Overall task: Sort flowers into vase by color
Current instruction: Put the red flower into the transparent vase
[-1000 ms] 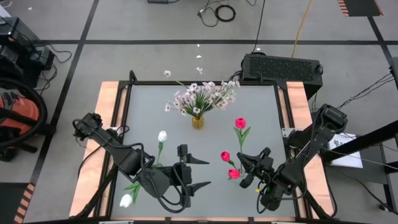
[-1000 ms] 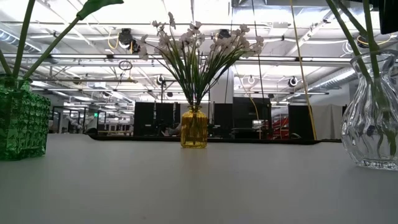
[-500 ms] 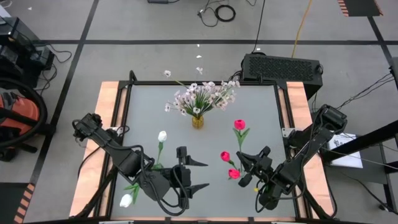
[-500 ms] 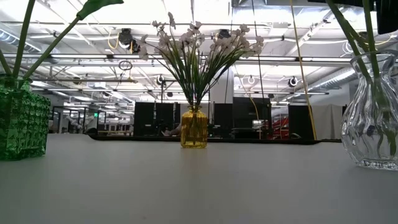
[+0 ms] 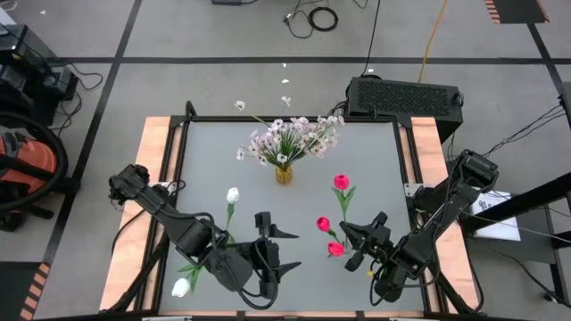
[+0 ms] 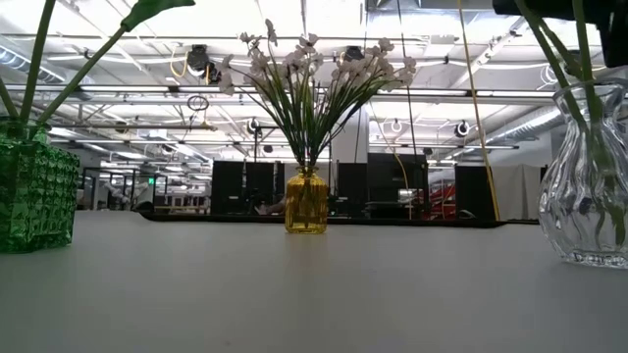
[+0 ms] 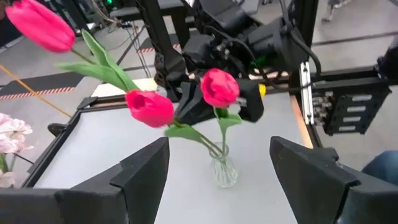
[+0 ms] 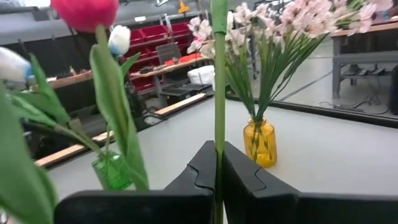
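Grey surface (image 5: 375, 156), w/ a small amber vase (image 5: 284, 174) as the landmark near its far middle. That vase holds the spray of pale white-lilac blossoms (image 5: 290, 135), fanning outward, so that colour looks sorted.

Nearer the robot and to the right of the amber vase, a clear glass vase (image 6: 586, 186) holds pink-red tulips (image 5: 343, 180). The right gripper (image 8: 217, 177) sits just by it, fingers closed on a thin green stem (image 8: 218, 93). The stem runs straight up between the fingers, long axis near vertical, head up. Probably held upright so the stem's lower end can drop into the clear vase w/ the other reds; which bloom it carries can't be told.

Nearer and to the left of the amber vase, a green textured vase (image 6: 34, 196) holds white tulips (image 5: 233, 194), stems leaning, one bloom tipped toward the near edge.

Left gripper (image 7: 217, 168) hovers between the green and clear vases, nearer than the amber one, fingers open and holding nothing, facing the red tulips. Likely waiting while the right arm works.
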`<move>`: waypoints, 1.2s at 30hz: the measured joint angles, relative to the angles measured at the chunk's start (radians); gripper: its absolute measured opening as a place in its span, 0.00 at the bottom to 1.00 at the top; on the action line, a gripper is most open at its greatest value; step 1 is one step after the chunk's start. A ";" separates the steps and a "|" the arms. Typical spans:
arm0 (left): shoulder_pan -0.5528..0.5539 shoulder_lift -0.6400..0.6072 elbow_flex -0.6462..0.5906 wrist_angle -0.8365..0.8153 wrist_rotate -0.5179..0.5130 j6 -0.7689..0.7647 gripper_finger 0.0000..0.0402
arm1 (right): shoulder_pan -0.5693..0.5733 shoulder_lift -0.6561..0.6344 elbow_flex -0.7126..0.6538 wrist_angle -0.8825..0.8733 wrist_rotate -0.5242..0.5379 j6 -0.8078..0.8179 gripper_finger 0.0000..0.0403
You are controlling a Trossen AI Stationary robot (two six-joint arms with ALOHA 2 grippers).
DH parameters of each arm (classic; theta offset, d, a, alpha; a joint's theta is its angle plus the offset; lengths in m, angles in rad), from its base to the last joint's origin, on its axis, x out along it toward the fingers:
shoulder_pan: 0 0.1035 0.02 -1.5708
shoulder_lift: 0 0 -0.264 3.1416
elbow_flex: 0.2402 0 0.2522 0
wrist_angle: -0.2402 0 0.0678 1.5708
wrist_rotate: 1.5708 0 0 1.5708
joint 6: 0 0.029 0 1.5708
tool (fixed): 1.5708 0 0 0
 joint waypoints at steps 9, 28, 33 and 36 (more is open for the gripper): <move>0.005 0.014 0.000 0.002 -0.014 0.000 0.71 | 0.046 0.000 0.000 -0.010 -0.008 -0.038 0.01; 0.037 0.109 0.000 -0.079 -0.097 -0.067 0.71 | 0.049 0.000 0.000 -0.091 -0.040 -0.050 0.29; 0.075 0.139 0.000 -0.075 -0.095 -0.080 0.71 | 0.064 -0.002 0.000 -0.105 -0.061 -0.047 0.30; 0.092 0.164 0.000 -0.077 -0.071 -0.080 0.71 | 0.083 -0.007 0.000 -0.108 -0.061 -0.047 0.30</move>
